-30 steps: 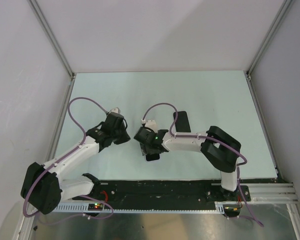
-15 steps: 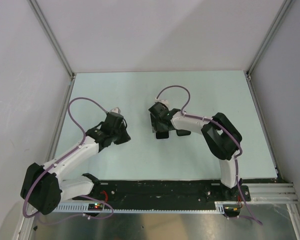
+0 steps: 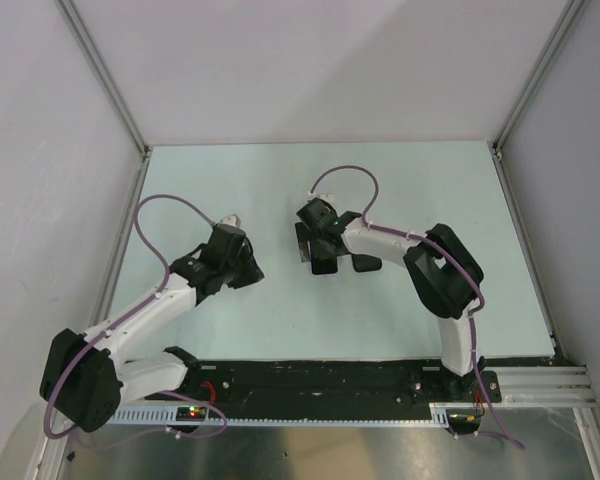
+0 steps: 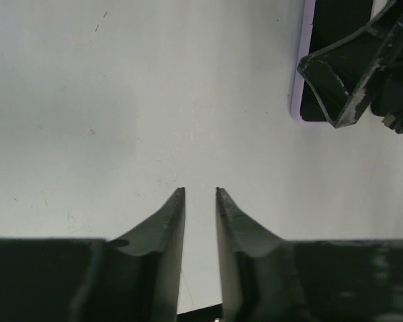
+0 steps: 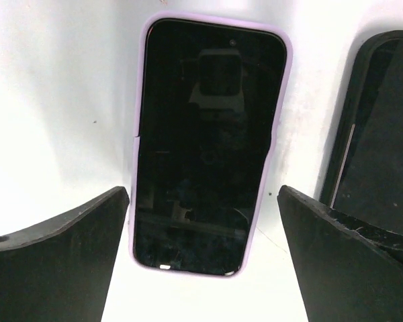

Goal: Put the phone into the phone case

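Table (image 3: 230,180), pale green, flat top, walled enclosure.
Lying on it: one phone (image 5: 208,144), lilac-rimmed, screen up; one black flat piece (image 5: 379,134) with raised rim just beside it, apart, roughly parallel; kind unclear.

White arms (image 3: 145,310) with black joints; purple cables (image 3: 166,197) looped along each; black tapered jaws, edges scuffed.

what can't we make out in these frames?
- Right wrist: lilac rim on the phone, fitted case or phone body, cannot tell.
- Right wrist: black item cut off by the right edge; phone or case unclear.
- Top external: right gripper covers most of the phone.
- Left wrist: top edge crops it.
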Robot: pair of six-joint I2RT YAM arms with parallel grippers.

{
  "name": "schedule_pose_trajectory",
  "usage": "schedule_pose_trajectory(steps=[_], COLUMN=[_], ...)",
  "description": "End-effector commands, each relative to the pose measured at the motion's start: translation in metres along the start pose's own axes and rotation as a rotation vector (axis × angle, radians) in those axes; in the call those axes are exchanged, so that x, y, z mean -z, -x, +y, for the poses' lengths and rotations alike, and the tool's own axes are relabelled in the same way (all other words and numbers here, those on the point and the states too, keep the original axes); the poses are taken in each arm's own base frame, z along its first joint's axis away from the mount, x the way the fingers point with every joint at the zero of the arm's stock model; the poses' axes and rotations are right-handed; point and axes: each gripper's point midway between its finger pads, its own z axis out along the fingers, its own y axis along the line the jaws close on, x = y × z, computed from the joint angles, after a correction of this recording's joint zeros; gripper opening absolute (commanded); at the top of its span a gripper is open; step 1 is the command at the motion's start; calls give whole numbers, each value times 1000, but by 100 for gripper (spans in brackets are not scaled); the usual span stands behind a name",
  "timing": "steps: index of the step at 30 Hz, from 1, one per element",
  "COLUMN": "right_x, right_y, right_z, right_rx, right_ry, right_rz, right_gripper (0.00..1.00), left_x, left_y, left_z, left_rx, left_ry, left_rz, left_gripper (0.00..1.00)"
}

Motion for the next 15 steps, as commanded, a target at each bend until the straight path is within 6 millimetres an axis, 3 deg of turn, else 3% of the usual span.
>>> schedule_pose_trajectory(steps=[1, 2, 4, 5, 7, 11, 15], right_x=[55, 65, 86, 99, 122, 163, 189], right_y=[47, 52, 60, 64, 69, 65, 53], right_z=[8, 8, 9, 9, 7, 1, -10], right_rx=[-35, -43, -65, -77, -100, -139, -177], right_ry=[45, 54, 83, 100, 130, 181, 222], right_rz=[-127, -144, -176, -197, -239, -324, -377], right_gripper=[99, 99, 99, 99, 99, 99, 100], left_x=[14, 16, 21, 24, 31, 49, 67], left_y=[20, 23, 29, 32, 41, 57, 72], left_z=[-15, -17, -21, -23, -29, -35, -35], left_rx=[-24, -28, -42, -51, -72, -98, -119], left_ry=[-62, -66, -84, -91, -109, -140, -142], left_rz=[-61, -69, -92, -102, -130, -205, -289], left_gripper=[43, 53, 83, 92, 97, 100, 100])
